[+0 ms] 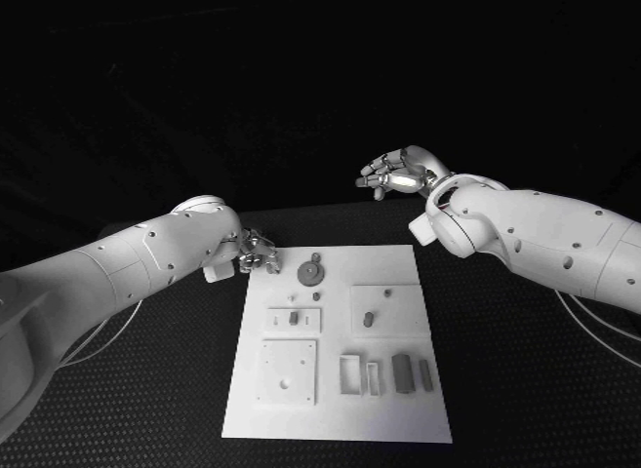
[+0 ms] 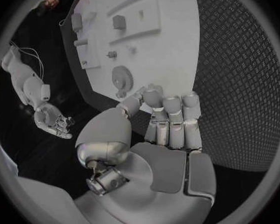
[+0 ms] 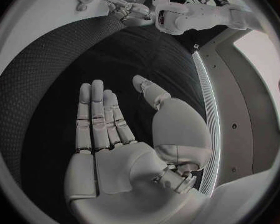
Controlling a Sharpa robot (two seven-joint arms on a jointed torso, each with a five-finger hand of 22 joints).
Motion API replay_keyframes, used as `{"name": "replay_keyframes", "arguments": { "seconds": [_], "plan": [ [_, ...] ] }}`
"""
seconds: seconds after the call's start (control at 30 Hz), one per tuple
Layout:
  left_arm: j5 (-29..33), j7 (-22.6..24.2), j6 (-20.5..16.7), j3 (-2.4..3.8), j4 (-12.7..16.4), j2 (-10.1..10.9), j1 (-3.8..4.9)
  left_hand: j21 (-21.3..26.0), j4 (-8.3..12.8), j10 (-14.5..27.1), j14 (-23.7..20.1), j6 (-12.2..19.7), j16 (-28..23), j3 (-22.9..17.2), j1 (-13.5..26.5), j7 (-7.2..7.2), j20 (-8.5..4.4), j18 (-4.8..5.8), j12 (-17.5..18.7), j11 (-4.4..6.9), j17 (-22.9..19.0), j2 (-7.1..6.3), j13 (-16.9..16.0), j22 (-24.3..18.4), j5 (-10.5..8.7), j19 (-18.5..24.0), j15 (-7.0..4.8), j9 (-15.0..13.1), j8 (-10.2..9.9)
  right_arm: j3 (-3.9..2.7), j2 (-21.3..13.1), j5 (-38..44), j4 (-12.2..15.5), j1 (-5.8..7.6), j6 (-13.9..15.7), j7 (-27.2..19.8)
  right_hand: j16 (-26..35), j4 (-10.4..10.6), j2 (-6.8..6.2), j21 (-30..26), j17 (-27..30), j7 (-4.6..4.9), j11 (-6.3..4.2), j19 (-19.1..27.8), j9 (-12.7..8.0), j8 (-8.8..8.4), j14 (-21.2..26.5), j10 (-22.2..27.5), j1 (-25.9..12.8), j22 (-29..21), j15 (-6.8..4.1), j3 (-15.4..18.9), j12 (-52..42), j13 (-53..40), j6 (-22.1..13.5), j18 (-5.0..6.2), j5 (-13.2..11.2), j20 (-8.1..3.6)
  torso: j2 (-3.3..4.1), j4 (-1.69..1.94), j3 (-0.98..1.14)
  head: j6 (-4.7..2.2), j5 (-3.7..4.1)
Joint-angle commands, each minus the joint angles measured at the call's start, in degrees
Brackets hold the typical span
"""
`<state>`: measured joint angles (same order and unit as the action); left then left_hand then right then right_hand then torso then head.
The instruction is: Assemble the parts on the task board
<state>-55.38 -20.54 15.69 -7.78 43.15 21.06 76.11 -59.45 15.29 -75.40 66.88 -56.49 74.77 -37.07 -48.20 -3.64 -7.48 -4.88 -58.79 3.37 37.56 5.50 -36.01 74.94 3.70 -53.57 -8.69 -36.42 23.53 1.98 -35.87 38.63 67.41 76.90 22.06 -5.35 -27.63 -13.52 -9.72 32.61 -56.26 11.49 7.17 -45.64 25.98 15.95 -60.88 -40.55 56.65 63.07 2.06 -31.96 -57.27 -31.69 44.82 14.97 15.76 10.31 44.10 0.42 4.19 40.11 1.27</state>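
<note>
The white task board [image 1: 390, 409] lies in the middle of the table. A round gear part [image 1: 312, 270] sits near its far edge, and small pegs [image 1: 368, 318] and grey blocks [image 1: 402, 371] lie in its recesses. My left hand [image 1: 254, 252] is down at the board's far left corner, close to the gear [image 2: 122, 77]. Its fingers [image 2: 171, 119] are curled in and I see nothing in them. My right hand [image 1: 395, 174] is raised beyond the board's far right corner, well away from it. Its palm and partly curled fingers [image 3: 99, 119] hold nothing.
A square plate [image 1: 287, 370] and a frame-shaped recess [image 1: 351, 375] lie at the board's near end. Black textured table [image 1: 545, 390] surrounds the board on both sides. The right forearm [image 1: 545, 239] hangs over the table to the right of the board.
</note>
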Motion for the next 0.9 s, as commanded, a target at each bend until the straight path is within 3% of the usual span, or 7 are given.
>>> {"name": "replay_keyframes", "arguments": {
  "seconds": [0.03,0.4,0.53,0.67,0.9],
  "plan": [
    [3.8,0.0,-2.9,0.14,1.1,0.9,0.07,-0.2,0.0,-0.6,0.3,-1.5,0.5,-0.7,-1.0,0.71,-6.2,1.16,0.3,0.1,-0.1,0.42,0.1,0.1,0.55,-0.5,-0.42,-0.1,0.7,-0.03,-0.1,0.3,0.0,-0.02,-0.8,-0.2,0.3,0.0,0.22,-0.4,-0.1,0.63,0.0,0.3,-0.1,0.3,-0.1,0.5,-0.3,0.1,0.27,0.3,-0.4,0.1,-0.5,0.03,0.2,-0.08,-0.06,0.07,0.02,0.05,-0.09],
    [10.9,-1.8,-6.3,0.21,9.4,6.9,0.92,-0.4,0.5,-1.7,1.1,-2.4,0.9,-1.3,-0.4,1.03,-6.44,1.19,0.4,0.43,-0.3,0.42,0.4,0.3,2.84,-1.2,-0.65,0.4,0.8,-0.02,-0.6,0.3,0.1,-0.01,-0.8,-0.1,0.4,0.0,0.19,-0.4,-0.2,0.63,-0.01,0.3,-0.1,0.32,-0.1,0.5,-0.2,0.1,0.27,0.3,-0.4,0.2,-0.5,0.03,0.2,-0.09,-0.11,0.25,-0.04,0.14,-0.4],
    [12.5,-2.6,-7.0,0.18,14.8,10.5,1.09,-0.6,1.0,-2.3,1.6,-3.1,1.1,-1.4,0.4,1.23,-6.56,1.21,0.3,0.63,-0.4,0.49,0.4,0.4,5.51,-1.5,-0.8,0.6,0.9,-0.02,-0.6,0.2,0.1,-0.01,-0.8,-0.1,0.4,0.0,0.17,-0.4,-0.2,0.63,-0.01,0.2,-0.1,0.33,-0.2,0.5,-0.2,0.2,0.26,0.3,-0.4,0.2,-0.5,0.03,0.2,-0.09,-0.11,0.11,-0.01,0.1,-0.64],
    [13.5,-3.3,-7.4,0.13,20.2,14.4,1.13,-0.8,1.3,-2.8,2.1,-3.6,1.5,-1.5,0.9,1.5,-6.73,1.14,0.1,0.91,-0.4,0.88,0.3,0.5,7.2,-1.9,-1.03,0.7,1.1,-0.02,-0.8,0.2,0.1,-0.01,-0.8,0.0,0.4,0.0,0.16,-0.4,-0.2,0.62,-0.01,0.2,-0.1,0.33,-0.2,0.5,-0.2,0.2,0.26,0.3,-0.5,0.2,-0.5,0.03,0.2,-0.1,-0.12,0.19,-0.04,0.12,-0.65],
    [13.2,-4.5,-7.1,-0.18,26.9,18.6,1.7,-0.9,1.4,-3.0,2.3,-3.8,1.6,-1.6,1.1,1.59,-6.81,1.1,0.0,1.01,-0.4,0.84,0.3,0.5,7.78,-2.0,-1.12,0.7,1.2,-0.02,-0.8,0.2,-0.3,-0.01,-0.9,0.0,0.4,0.0,0.15,-0.4,-0.2,0.62,-0.01,0.2,-0.1,0.34,-0.2,0.5,-0.2,0.2,0.26,0.3,-0.5,0.2,-0.6,0.03,0.2,-0.1,-0.28,0.54,-0.09,0.4,-0.72]
  ]
}}
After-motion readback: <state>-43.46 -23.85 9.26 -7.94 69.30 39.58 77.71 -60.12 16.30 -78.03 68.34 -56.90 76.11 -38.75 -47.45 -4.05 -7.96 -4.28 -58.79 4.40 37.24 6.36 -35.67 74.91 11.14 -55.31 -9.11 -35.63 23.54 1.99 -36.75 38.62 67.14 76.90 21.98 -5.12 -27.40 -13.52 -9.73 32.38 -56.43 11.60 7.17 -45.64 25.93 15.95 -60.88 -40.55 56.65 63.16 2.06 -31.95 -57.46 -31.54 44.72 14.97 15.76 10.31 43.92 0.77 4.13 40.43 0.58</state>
